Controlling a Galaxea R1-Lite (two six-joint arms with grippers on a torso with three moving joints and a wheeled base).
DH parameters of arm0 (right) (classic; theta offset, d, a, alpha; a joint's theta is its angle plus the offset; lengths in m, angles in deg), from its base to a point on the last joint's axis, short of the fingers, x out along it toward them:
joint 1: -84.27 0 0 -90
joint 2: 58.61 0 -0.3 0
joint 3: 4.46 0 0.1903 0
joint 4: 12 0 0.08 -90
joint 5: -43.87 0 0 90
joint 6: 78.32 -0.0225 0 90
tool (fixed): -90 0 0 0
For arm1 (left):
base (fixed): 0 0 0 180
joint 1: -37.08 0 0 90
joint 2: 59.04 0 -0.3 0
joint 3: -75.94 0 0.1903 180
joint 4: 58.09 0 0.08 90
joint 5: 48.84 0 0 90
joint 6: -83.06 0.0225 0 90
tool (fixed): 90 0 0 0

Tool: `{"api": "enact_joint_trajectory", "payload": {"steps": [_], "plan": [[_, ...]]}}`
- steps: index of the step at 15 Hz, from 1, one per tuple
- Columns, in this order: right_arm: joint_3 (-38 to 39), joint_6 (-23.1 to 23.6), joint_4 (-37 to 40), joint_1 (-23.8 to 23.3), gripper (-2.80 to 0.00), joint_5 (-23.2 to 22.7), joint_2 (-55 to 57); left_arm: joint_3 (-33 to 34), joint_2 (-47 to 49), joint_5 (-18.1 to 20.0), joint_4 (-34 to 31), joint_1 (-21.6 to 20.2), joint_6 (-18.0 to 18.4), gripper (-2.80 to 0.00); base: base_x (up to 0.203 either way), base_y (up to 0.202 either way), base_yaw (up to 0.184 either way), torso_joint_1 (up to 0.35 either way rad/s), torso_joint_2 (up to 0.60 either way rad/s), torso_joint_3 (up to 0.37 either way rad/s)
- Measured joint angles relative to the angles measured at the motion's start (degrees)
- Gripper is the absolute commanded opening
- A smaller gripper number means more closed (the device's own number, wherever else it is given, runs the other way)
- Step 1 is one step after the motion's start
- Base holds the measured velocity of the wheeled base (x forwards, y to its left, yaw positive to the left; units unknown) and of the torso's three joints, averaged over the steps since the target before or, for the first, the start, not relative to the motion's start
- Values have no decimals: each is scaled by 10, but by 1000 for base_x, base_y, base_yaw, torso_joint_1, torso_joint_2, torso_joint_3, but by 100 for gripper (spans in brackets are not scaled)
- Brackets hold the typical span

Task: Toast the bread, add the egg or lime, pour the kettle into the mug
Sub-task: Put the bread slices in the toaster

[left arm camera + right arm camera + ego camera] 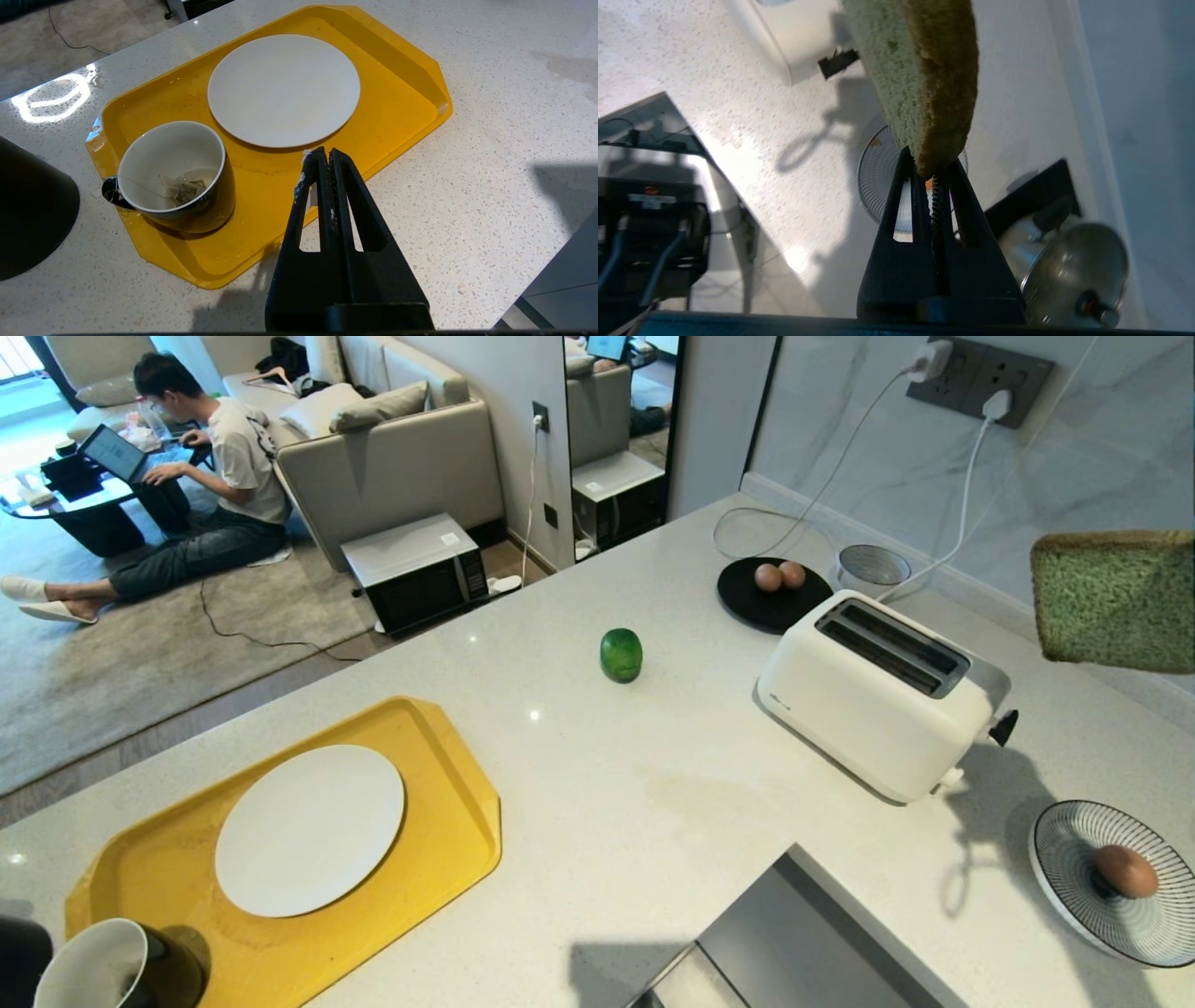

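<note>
The right pincer [930, 175] clamps the bread [1116, 600] by its edge, aloft beyond the toaster [878, 695]; below lies a striped plate with an egg. The left pincer [322, 156] is closed, empty.

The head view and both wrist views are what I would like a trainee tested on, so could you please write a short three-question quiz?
1. True or false: the right gripper is shut on the bread.
2. Where does the lime lie? A) on the white plate B) bare on the counter C) in the toaster
3. Fill in: the mug with the tea bag stands on the yellow ____.

Key: 1 true; 2 B; 3 tray.
</note>
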Motion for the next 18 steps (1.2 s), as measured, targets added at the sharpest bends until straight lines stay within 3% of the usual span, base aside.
{"api": "enact_joint_trajectory", "payload": {"steps": [2,7,18], "plan": [[-6,37,-37,0,-280,0,34,0,0,0,0,0,0,-280,0,0,0,0,0,0],[-69,70,-57,-8,-280,-2,131,0,0,0,0,0,0,-280,0,0,0,0,0,0],[-100,90,-57,-10,-280,-27,204,0,0,0,0,0,0,-280,0,0,0,0,0,0]]}}
